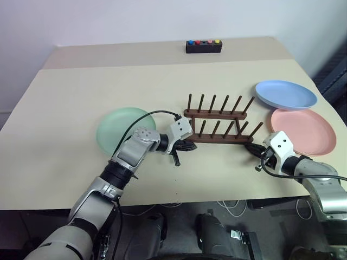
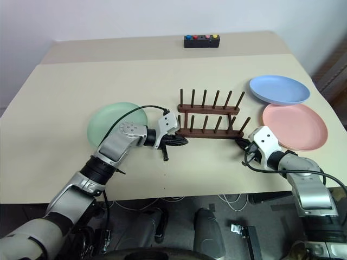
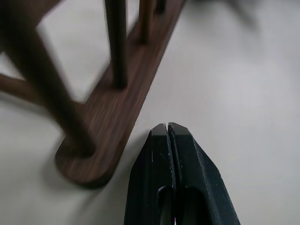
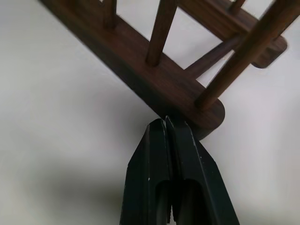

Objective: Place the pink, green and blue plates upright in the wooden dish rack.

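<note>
- Wooden dish rack (image 1: 219, 125): we find it right of the desk's (image 1: 65, 97) middle, toward the near edge; two dark base rails, a row of thin pegs on each, no plate in it. We judge it light and stiff, apt to slide if nudged at a rail end.
- Green plate (image 1: 120, 129): lies flat left of the rack, near the desk's middle.
- Blue plate (image 1: 286, 94): flat near the right edge, its near rim overlapping the pink plate (image 1: 303, 130).
- Plates, handling: we judge them light, rigid and smooth, likely slippery; lying flat, they offer only the raised rim for a hold.
- Left gripper (image 3: 168, 127): fingers pressed together, holding nothing, tip just beside the left end of the near rail.
- Right gripper (image 4: 165, 122): fingers likewise together and empty, tip at the rail's right end, touching or nearly so.
- Black button box (image 1: 204, 46): at the far edge, well apart.
</note>
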Robot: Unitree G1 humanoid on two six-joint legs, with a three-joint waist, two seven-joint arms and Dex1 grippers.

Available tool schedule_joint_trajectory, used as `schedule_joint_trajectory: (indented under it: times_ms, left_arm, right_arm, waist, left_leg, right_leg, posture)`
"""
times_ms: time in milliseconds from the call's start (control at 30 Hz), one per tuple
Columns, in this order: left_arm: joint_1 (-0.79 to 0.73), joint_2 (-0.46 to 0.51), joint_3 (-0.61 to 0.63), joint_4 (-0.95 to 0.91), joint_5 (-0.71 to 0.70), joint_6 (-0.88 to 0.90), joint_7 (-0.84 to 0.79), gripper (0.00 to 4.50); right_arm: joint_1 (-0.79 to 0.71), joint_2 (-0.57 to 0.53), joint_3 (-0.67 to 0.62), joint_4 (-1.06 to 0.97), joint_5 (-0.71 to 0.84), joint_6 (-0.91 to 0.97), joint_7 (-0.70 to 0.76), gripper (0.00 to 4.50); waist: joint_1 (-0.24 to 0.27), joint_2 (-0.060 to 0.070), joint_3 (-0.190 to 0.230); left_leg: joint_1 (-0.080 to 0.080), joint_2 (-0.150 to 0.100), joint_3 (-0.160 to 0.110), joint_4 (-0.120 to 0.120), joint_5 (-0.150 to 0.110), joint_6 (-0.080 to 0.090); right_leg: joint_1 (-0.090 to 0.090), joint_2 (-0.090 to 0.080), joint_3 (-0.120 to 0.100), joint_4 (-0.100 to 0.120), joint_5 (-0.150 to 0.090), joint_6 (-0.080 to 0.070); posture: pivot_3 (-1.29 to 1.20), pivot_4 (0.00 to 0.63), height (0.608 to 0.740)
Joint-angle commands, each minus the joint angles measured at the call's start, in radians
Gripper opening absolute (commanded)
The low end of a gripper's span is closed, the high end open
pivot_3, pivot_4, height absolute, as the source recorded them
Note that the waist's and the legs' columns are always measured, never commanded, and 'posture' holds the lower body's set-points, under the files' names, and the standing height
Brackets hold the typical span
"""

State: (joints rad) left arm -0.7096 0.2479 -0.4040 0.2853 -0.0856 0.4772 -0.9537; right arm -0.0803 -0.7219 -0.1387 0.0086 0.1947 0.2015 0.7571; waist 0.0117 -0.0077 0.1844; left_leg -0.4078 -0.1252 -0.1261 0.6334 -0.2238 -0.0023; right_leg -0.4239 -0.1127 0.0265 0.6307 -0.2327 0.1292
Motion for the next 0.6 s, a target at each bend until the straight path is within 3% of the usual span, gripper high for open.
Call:
schedule_joint_trajectory:
  times_ms: [33, 600]
  left_arm:
    - [-0.046, -0.029, 0.016, 0.057, 0.018, -0.067, 0.022, 0.0]
    - [-0.24, -0.097, 0.071, 0.49, 0.07, -0.348, 0.031, 0.0]
  right_arm:
    - [-0.049, 0.015, 0.01, 0.054, -0.033, -0.054, -0.024, 0.04]
    - [-0.247, 0.035, 0.072, 0.318, -0.127, -0.212, -0.039, 0.04]
  waist:
    - [0.001, 0.0, 0.0]
    - [-0.007, 0.0, 0.0]
  left_leg:
    - [0.0, 0.0, 0.0, 0.0, 0.0, 0.0]
    - [0.0, 0.0, 0.0, 0.0, 0.0, 0.0]
  right_leg:
    - [0.0, 0.0, 0.0, 0.0, 0.0, 0.0]
    - [0.0, 0.0, 0.0, 0.0, 0.0, 0.0]
  posture:
    - [0.0, 0.15, 0.74]
    - [0.0, 0.15, 0.74]
